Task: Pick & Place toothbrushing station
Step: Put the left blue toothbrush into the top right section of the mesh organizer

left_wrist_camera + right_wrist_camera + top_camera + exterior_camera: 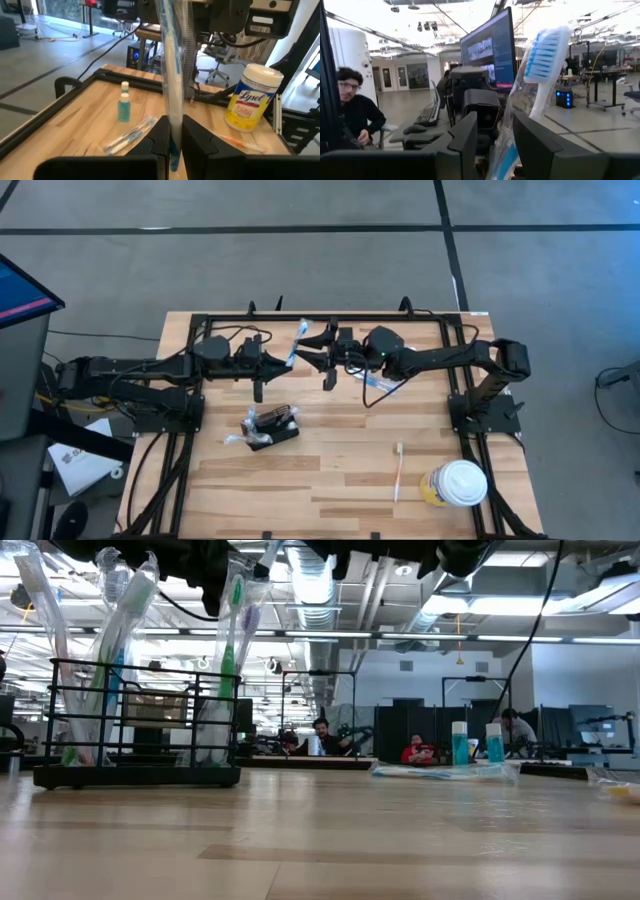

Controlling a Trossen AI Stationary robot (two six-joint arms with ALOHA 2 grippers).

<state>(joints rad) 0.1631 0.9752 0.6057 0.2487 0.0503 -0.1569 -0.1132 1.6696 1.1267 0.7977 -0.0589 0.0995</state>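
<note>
High view: left tool [287,361] and right tool [312,348] meet above the far middle of the desk [330,470], a wrapped toothbrush [299,340] spanning the gap between them. Looks like a handover, so that one arm can pass the brush to the other. The toothbrushing station [272,428], a small dark holder already bristling with brushes, sits nearer the front, below and just right of the left tool. Further right lie a loose toothbrush [398,471] and a white-lidded wipes canister [456,484].

Low view: holder [137,730] stands upright at left on the desk, several wrapped brushes leaning in its compartments. Both arms only dark shapes overhead.

Left wrist view: left tool [173,140] clamped shut on the lower handle of the wrapped brush [172,75], which rises steeply between the fingers. Beyond, two small teal bottles [123,102], another packaged brush [129,135] and the canister [252,98].

Right wrist view: right tool [496,137] stands partly apart around the wrapper, bristle head [546,54] above; cannot tell whether the fingers actually press it.
</note>
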